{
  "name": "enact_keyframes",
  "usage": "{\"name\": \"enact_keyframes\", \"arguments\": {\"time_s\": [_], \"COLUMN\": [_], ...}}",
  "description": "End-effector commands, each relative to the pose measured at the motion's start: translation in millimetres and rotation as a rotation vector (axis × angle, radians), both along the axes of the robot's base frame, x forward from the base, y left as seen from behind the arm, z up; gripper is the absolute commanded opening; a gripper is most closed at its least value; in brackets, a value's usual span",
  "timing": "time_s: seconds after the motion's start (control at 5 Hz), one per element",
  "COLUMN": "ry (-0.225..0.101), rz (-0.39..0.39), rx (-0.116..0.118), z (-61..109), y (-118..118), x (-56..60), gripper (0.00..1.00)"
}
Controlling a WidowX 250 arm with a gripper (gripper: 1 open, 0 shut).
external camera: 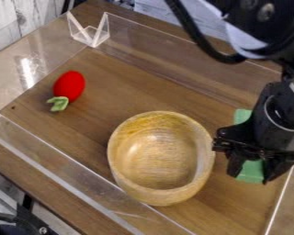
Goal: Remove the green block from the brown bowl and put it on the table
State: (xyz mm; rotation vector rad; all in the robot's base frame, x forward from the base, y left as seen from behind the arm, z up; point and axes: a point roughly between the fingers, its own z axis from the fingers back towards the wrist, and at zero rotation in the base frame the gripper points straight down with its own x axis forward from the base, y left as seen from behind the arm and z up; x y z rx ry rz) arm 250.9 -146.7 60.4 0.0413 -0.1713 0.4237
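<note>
Camera view, the only 1 supplied. The round, light tan wooden bowl point(162, 156) with a thick rim stands on the brown wood-grain table point(137, 83) and is empty; its grained floor is fully visible. The black gripper point(250, 158) hangs just beside the bowl's right rim, pointing down at bare tabletop between that rim and the low clear plastic wall point(288, 193).

The flat mid-green rectangular block point(248, 168) sits between the jaws, which are closed on it. Green shows below the fingers and again above them, so the bar appears to be held on end. Whether its lower end touches the table cannot be told.

Judgement: the block is carried outside the bowl and low over open table because that spot is free for set-down; the removal step looks complete, and release remains.

A red strawberry toy with a green leaf point(67, 88) lies well apart, beyond the bowl's left side, clear of the work.
</note>
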Motion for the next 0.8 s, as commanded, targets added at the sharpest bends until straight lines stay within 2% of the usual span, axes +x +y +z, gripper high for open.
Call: {"name": "enact_keyframes", "arguments": {"time_s": [0.0, 0.6], "ry": [-0.073, -0.085], "rz": [-0.018, -0.039], "rx": [-0.025, 0.002], "z": [26.0, 24.1], "y": [-8.9, -8.6], "x": [8.1, 7.0], "gripper": [0.0, 0.0]}}
